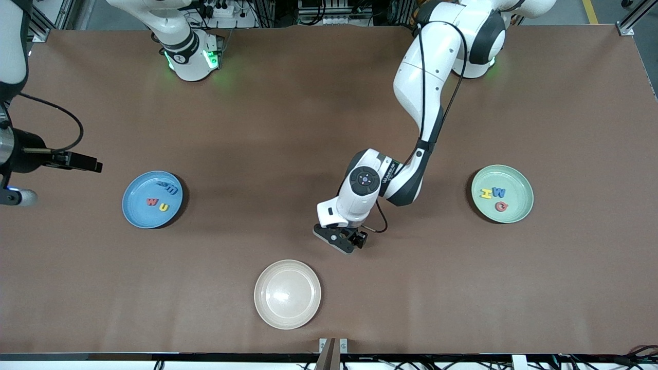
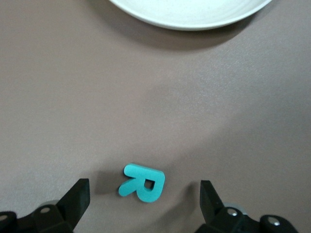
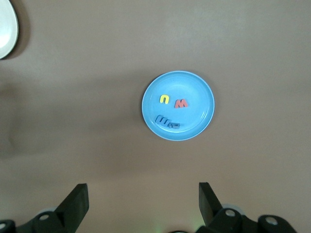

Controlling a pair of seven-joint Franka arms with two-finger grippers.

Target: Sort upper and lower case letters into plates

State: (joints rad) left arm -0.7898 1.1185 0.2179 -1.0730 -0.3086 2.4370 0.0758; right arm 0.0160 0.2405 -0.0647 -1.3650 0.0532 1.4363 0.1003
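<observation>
A teal letter R (image 2: 142, 183) lies flat on the brown table, between the wide-apart fingers of my left gripper (image 2: 144, 189), which touch nothing. In the front view that gripper (image 1: 342, 240) hangs low over the table's middle and hides the R. The blue plate (image 1: 134, 216) toward the right arm's end holds a red w (image 1: 151, 201), a yellow u (image 1: 164, 207) and two blue letters (image 1: 170, 187). The mint green plate (image 1: 516, 213) toward the left arm's end holds a yellow H (image 1: 486, 193), a blue W (image 1: 499, 192) and a red G (image 1: 501, 206). My right gripper (image 1: 95, 165) is moving high up, open and empty (image 3: 142, 191), beside the blue plate (image 3: 199, 121).
A cream-white plate (image 1: 287, 293) with nothing in it sits close to the front camera, just nearer than the left gripper; its rim (image 2: 194, 22) shows in the left wrist view. Bare brown table lies between the plates.
</observation>
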